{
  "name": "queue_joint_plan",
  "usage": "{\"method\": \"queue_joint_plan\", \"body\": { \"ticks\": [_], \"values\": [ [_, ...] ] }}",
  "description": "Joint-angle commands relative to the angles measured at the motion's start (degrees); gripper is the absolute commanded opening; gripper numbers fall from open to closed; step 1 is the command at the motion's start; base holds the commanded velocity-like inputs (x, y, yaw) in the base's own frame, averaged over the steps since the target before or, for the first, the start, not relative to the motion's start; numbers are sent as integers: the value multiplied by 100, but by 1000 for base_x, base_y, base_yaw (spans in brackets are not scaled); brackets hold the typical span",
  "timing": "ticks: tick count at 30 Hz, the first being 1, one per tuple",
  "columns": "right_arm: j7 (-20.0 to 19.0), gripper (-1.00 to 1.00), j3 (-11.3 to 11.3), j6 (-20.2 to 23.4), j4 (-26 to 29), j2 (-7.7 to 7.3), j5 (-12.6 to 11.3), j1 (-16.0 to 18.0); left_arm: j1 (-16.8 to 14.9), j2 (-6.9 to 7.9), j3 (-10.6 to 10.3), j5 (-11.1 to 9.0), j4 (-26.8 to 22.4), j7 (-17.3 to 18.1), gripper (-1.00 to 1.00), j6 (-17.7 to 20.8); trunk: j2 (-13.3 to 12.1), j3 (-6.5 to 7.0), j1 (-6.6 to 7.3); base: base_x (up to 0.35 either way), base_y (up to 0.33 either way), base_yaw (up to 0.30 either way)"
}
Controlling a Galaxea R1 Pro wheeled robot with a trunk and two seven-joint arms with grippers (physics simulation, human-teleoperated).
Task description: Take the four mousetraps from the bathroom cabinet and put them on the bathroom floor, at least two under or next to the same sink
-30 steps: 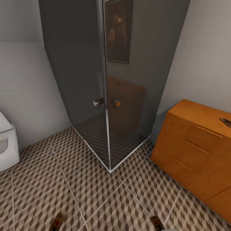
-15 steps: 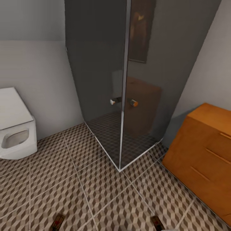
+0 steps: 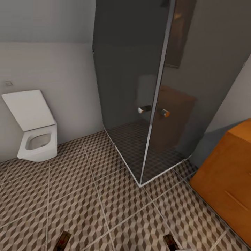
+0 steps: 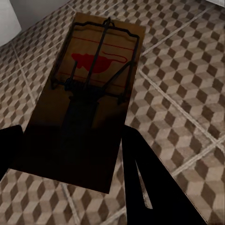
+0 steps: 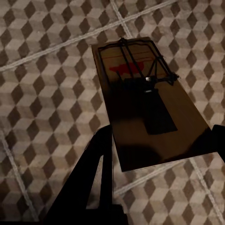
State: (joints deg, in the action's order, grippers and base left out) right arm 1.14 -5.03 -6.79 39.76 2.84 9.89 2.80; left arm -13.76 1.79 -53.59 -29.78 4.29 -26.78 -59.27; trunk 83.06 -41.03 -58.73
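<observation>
One mousetrap (image 4: 91, 98) is pinched in the left tool (image 4: 70, 154), a second mousetrap (image 5: 145, 98) in the right tool (image 5: 161, 140); both are carried flat above the bathroom floor (image 3: 90, 205), wire side up, presumably so neither is tipped in transit. The cabinet (image 3: 226, 177) is seen at the right, beside a glass shower enclosure (image 3: 146, 104), with a toilet (image 3: 35, 132) well apart at the left. No setting-down has been made yet.

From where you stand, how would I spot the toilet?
Start at the dark glass shower enclosure in the corner and follow the grey wall leftward. There the toilet stands, the one white boxy fixture, lid raised, above the cube-patterned bathroom floor.
</observation>
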Motion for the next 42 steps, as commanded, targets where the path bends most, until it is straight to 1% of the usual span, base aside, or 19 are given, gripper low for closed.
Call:
{"method": "queue_joint_plan", "body": {
  "ticks": [1, 42],
  "values": [
    [1, -100, -24, -16, 0, 6, 48, 1, -4, -3, -47, -5, 10, -64, -100, -5, 2, -8, 0, 0, 0, 269],
    [1, -100, -24, -18, -3, 12, 48, 1, -4, 0, -46, -5, 10, -64, -100, 3, 2, -137, 0, 0, 0, 269]
  ]
}}
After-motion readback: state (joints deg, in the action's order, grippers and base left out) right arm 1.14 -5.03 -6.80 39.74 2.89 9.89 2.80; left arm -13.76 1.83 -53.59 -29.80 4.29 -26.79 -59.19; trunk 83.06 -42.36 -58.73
